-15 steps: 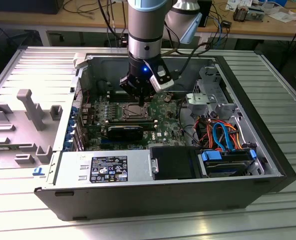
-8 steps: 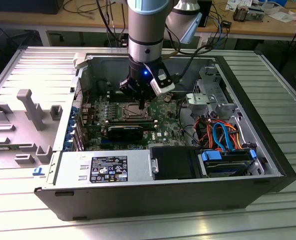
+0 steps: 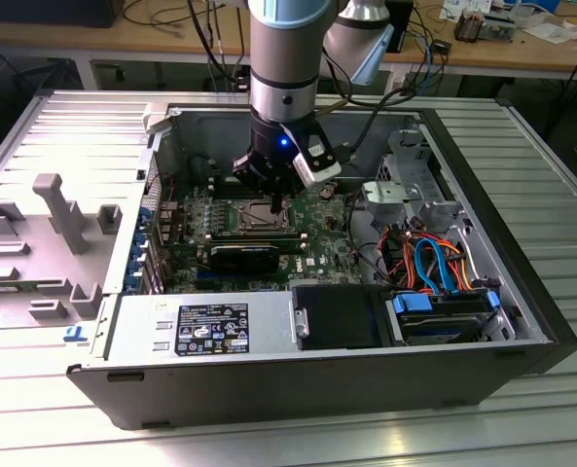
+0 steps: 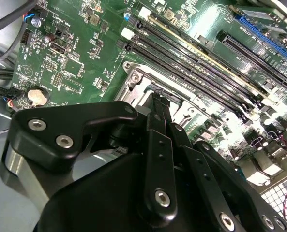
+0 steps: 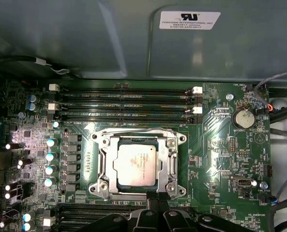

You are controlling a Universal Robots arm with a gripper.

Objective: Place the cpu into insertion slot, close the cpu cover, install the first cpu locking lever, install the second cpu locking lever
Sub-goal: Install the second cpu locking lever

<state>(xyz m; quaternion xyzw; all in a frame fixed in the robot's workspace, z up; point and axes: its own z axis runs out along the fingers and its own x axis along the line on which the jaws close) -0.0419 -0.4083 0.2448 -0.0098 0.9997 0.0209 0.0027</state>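
Observation:
The cpu (image 5: pixel 136 163), a silver-grey square chip, lies in the insertion slot (image 5: pixel 100 187) on the green board. The cpu cover (image 5: pixel 106 157), a silvery frame, lies flat around the chip, which shows through its window. My gripper (image 5: pixel 156 197) hangs just above the slot's edge on the side next to the nearest memory slots, its two thin fingers pressed together with nothing visible between them. In the second wrist view the gripper (image 4: pixel 156 99) points down at the slot's metal rim (image 4: pixel 136 77). In the exterior view the gripper (image 3: pixel 273 206) stands over the slot (image 3: pixel 252 216) inside the open computer case.
Long black memory slots (image 5: pixel 124 104) run beside the socket, and a coin battery (image 5: pixel 243 117) sits nearby. The case wall (image 5: pixel 85 38) rises behind them. A power supply (image 3: pixel 210 329) and a drive bay with coloured cables (image 3: pixel 434 272) fill the case's front. Grey fixtures (image 3: pixel 59 209) stand outside, on the exterior view's left.

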